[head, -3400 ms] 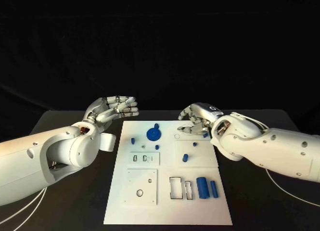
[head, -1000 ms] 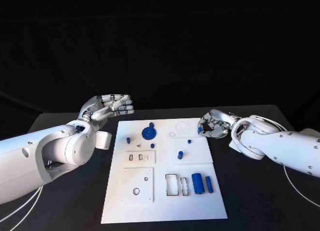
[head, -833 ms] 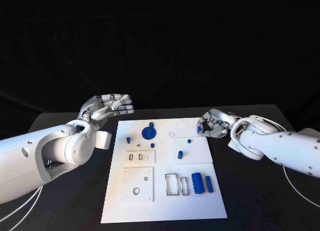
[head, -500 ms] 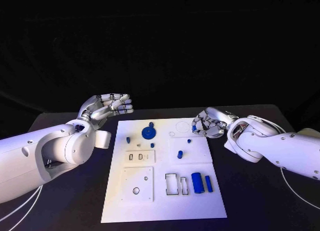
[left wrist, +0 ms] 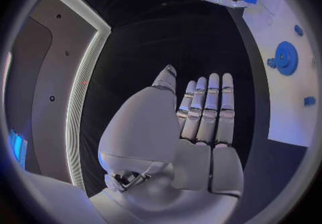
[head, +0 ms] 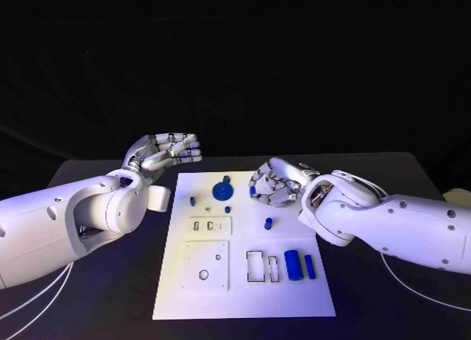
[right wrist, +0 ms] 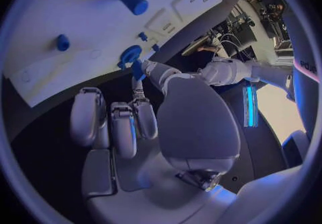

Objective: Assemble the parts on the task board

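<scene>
Right hand [head: 276, 183] hovered over the board's [head: 246, 297] far right corner, at about 1 o'clock from board centre, thumb and a finger pinching a small blue peg [right wrist: 137, 68]. Gear [head: 224, 190] lay at 12 o'clock on the board, cylinder [head: 293, 264] at 5 o'clock. Left hand [head: 163, 151] was raised off the board at 10 o'clock, fingers nearly straight, holding nothing.

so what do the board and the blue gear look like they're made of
The task board looks like matte white plastic or painted sheet: flat, even, no glare. The blue gear seems moulded or printed plastic, given its uniform saturated colour and dull surface. Neither is certain from these views.
</scene>
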Robot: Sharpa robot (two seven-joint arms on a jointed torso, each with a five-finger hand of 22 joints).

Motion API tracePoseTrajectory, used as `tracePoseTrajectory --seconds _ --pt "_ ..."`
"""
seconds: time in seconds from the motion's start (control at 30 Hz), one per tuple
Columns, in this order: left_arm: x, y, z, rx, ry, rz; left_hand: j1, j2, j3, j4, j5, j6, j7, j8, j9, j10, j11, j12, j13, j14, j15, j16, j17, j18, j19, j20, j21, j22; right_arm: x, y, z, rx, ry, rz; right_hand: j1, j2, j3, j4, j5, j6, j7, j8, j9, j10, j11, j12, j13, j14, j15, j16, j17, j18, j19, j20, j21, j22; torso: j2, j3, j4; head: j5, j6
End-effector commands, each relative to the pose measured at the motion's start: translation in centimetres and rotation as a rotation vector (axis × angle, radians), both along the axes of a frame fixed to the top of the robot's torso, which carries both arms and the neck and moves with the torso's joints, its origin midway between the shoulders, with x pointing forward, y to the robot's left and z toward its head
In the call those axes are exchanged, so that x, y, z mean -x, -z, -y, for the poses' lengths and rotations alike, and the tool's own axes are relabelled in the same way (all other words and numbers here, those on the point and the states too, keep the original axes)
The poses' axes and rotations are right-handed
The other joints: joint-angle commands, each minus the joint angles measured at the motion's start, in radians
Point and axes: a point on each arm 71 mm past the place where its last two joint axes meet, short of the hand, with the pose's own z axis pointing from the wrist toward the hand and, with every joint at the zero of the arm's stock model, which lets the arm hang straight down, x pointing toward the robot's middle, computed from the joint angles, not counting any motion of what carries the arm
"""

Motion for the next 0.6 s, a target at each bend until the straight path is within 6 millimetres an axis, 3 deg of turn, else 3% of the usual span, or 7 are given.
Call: tracePoseTrajectory --seconds 0.03,0.23,0.6 --pt "0.0 0.0 0.3 0.011 0.021 0.002 0.011 0.001 -0.002 -0.002 -0.006 -0.007 0.003 -0.006 0.001 -0.006 -0.003 -0.004 0.002 -0.005 0.001 -0.006 0.002 0.009 -0.002 0.008 -0.005 -0.001 0.3 0.4 -1.0 0.056 0.023 0.025 -0.009 0.002 0.007 0.000 0.006 0.004 -0.001 0.004 0.002 0.002 -0.002 -0.003 0.060 0.104 -0.007 0.006 0.263 -0.019 0.002 -0.002 0.002 0.006 -0.003 -0.0030 0.0009 0.004 -0.005" --pt "-0.1 0.1 0.4 0.011 0.022 0.000 0.011 0.001 -0.002 -0.002 -0.006 -0.007 0.003 -0.006 0.001 -0.006 -0.003 -0.004 0.002 -0.005 0.001 -0.006 0.002 0.009 -0.002 0.008 -0.005 -0.001 1.2 1.5 -3.8 0.084 -0.019 0.020 -0.012 0.004 0.009 0.000 0.008 0.003 -0.001 0.004 0.003 0.002 -0.002 -0.004 0.059 0.104 -0.008 0.006 0.263 -0.019 0.001 -0.003 0.001 0.005 -0.005 -0.0067 0.0004 0.014 -0.014" --pt "-0.3 0.2 0.6 0.010 0.023 -0.002 0.011 0.003 -0.003 -0.002 -0.006 -0.005 0.003 -0.005 0.002 -0.005 -0.003 -0.004 0.002 -0.005 0.001 -0.006 0.003 0.009 -0.002 0.008 -0.005 -0.002 2.4 3.9 -6.8 0.132 -0.057 -0.014 -0.020 0.003 0.009 0.001 0.010 0.001 -0.001 0.004 0.005 0.001 -0.002 -0.006 0.058 0.104 -0.008 0.006 0.263 -0.018 -0.001 -0.003 -0.004 0.002 -0.004 -0.0046 0.0018 0.041 -0.027"
